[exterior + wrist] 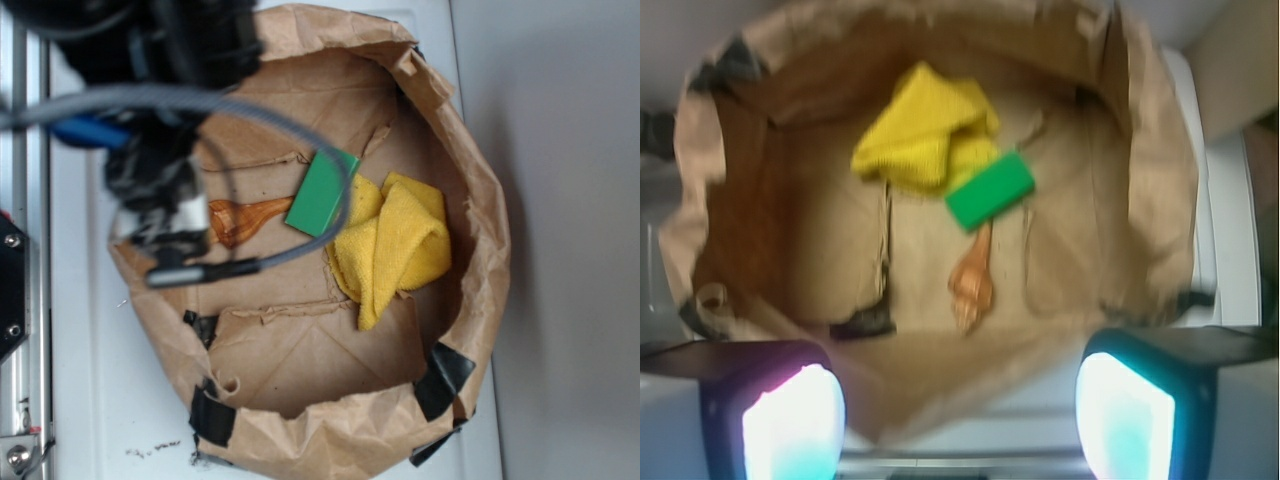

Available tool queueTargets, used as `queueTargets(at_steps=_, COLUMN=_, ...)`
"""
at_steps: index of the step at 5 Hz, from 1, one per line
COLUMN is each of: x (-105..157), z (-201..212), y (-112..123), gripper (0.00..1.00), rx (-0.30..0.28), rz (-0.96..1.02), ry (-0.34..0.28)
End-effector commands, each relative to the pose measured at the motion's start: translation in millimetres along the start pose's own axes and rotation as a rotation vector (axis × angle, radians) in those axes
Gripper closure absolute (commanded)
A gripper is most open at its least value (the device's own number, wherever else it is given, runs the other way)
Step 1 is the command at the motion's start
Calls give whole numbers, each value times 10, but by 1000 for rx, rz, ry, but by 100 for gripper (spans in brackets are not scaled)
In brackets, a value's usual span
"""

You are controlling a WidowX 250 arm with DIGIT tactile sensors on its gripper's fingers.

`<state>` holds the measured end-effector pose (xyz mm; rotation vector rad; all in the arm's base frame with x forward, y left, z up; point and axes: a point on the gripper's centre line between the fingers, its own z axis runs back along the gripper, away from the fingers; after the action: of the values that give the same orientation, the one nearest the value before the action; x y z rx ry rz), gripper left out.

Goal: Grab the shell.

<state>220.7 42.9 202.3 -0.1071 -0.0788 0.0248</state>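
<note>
Tool (960, 410) is spread wide, holding nothing, hanging above the bag (1160, 200); shell (973, 280) lies inside, tail touching the green block (989, 190).

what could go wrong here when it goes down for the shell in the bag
1. The shell's narrow tail meets or runs under the green block, so closing there could catch the block too.
2. The shell looks glossy and tapered; a grip on the thin end may slip.
3. The open gripper hangs over the paper bag's crumpled rim, and a loose grey cable droops across it. Either could snag on the way down.
</note>
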Motion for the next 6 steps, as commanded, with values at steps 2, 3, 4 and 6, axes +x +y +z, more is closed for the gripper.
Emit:
queueTargets(at_steps=2, x=40, z=131, y=45, gripper=0, rx=13, rz=7, ry=-48)
queueTargets(at_steps=3, x=172, z=-355, y=91, gripper=0, rx=29, rz=34, ry=-7)
queueTargets(at_steps=4, x=332, z=-794, y=-21, gripper=0, rx=88, rz=-7, ry=32)
queueTargets(at_steps=6, x=169, z=-1136, y=-111, gripper=0, rx=117, rz=-49, ry=52)
